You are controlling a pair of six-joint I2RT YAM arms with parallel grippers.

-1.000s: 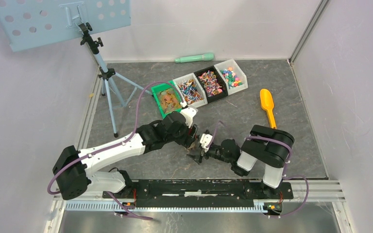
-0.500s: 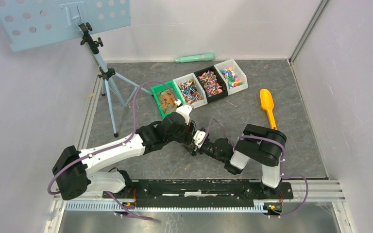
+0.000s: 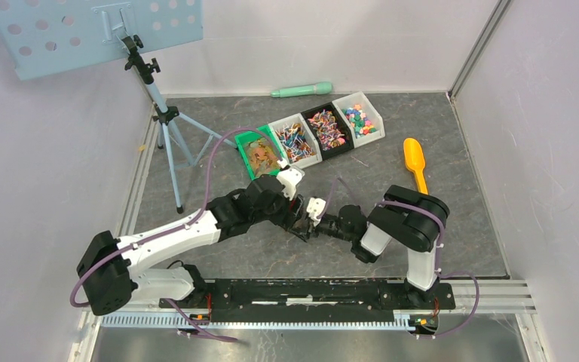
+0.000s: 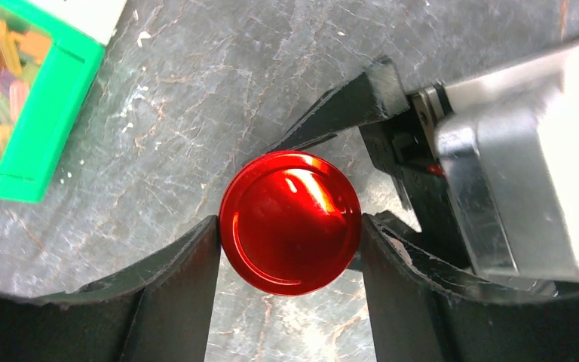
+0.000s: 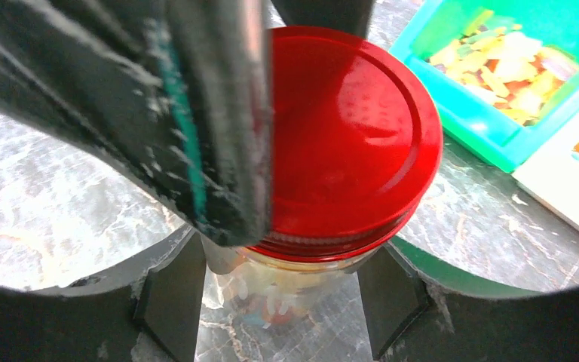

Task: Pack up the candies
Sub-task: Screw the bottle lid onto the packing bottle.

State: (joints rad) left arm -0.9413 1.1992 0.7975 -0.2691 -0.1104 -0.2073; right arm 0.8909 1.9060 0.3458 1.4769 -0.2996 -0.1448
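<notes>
L end effector clamped on red lid of jar. R end effector straddles jar body; I can't tell if it's gripping. Candies sit in bins at far side of tabletop, some in jar.

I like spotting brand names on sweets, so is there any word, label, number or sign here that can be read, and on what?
No text can be read anywhere in these pictures.
The red lid is plain, with no print.
The jar shows no label.
The candies have wrappers too small and blurred to read.
The yellow scoop and the perforated panel show no marks.
</notes>
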